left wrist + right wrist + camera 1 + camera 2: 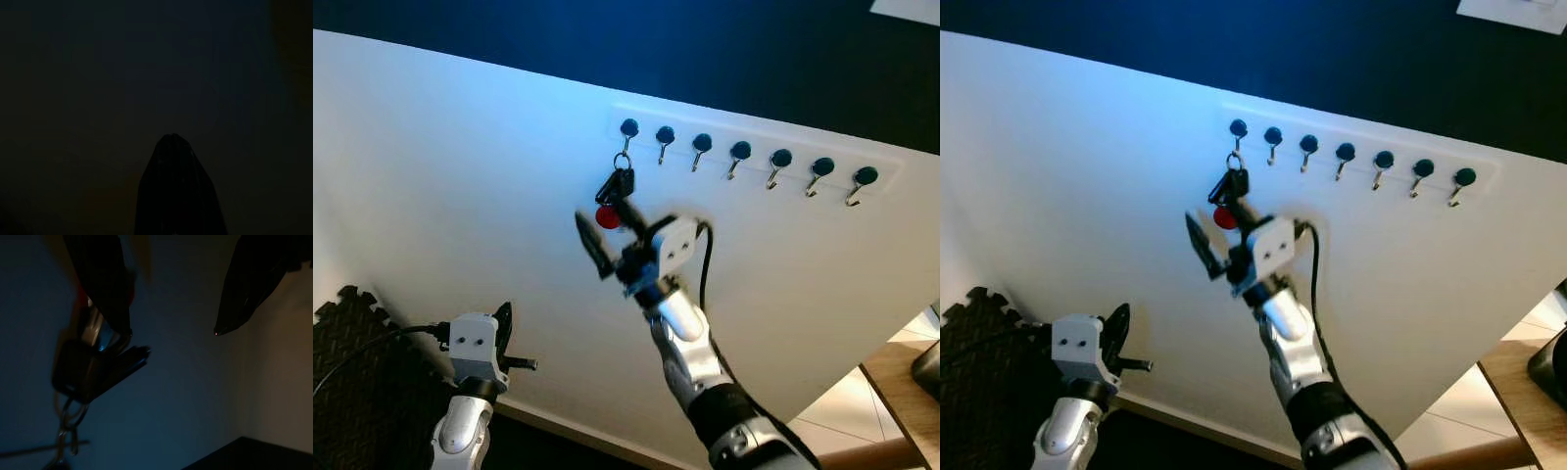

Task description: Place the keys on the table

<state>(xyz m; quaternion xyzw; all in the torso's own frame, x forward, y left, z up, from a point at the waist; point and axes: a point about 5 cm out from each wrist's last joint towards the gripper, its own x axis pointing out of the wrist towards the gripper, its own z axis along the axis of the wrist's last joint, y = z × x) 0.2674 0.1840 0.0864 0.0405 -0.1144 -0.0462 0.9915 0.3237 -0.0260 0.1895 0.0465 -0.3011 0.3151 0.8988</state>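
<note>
Keys [616, 188] (black fob, red tag)

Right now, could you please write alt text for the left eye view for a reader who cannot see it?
The right gripper, fingers open, reaches up to a bunch of keys with a red tag, hanging from the leftmost hook of a seven-hook rack on a white wall. The left gripper sits low beside a dark floor mat.

matt white wall [460, 196], shiny metal hooks [736, 168], seemingly plastic keys [617, 186]
</note>
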